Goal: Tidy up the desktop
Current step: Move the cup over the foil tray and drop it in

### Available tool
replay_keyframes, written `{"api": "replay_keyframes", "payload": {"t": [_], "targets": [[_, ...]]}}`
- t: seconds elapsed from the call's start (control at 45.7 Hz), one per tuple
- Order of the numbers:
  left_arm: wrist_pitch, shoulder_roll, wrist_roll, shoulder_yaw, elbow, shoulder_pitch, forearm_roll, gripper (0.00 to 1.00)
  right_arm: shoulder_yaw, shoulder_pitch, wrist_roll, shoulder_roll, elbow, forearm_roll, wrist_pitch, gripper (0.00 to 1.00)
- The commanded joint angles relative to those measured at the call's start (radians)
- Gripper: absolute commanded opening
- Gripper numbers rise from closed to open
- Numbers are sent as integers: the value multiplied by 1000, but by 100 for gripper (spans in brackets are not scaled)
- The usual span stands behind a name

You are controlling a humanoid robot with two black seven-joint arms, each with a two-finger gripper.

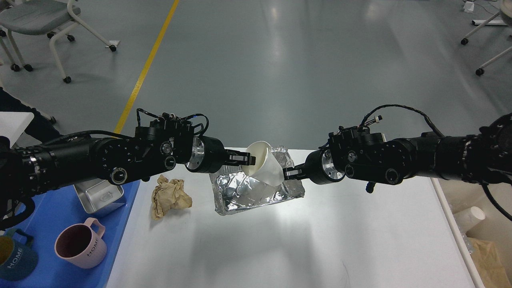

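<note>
The white desktop (280, 248) fills the lower middle of the head view. My left gripper (249, 160) is shut on the rim of a white paper cup (267, 166), held tilted with its base inside a crumpled foil tray (248, 192). My right gripper (289, 173) is shut on the foil tray's right rim and holds it tilted, lifted off the desktop. A crumpled brown paper ball (170, 196) lies on the desktop left of the tray.
A blue plastic tray (40, 224) at the left holds a steel square container (98, 195), a pink mug (80, 244) and a dark blue mug (14, 256). A beige bin (480, 224) with a white cup and brown paper stands off the right edge.
</note>
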Motion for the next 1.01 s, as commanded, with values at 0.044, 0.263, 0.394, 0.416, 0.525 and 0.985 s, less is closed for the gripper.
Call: {"api": "replay_keyframes", "payload": {"t": [0.044, 0.263, 0.394, 0.416, 0.525, 0.985], "targets": [[-1, -28, 21, 0, 23, 3, 0, 12, -5, 6, 0, 4, 6, 19, 0, 0], [-1, -26, 78, -1, 23, 0, 0, 55, -9, 5, 0, 4, 6, 19, 0, 0], [4, -25, 78, -18, 23, 1, -3, 64, -9, 5, 0, 4, 6, 19, 0, 0], [5, -23, 78, -18, 23, 1, -6, 64, -11, 5, 0, 4, 6, 19, -1, 0], [16, -25, 78, -20, 25, -6, -46, 64, -13, 5, 0, 4, 6, 19, -3, 0], [83, -98, 78, -58, 94, -11, -152, 64, -13, 5, 0, 15, 6, 21, -4, 0]]}}
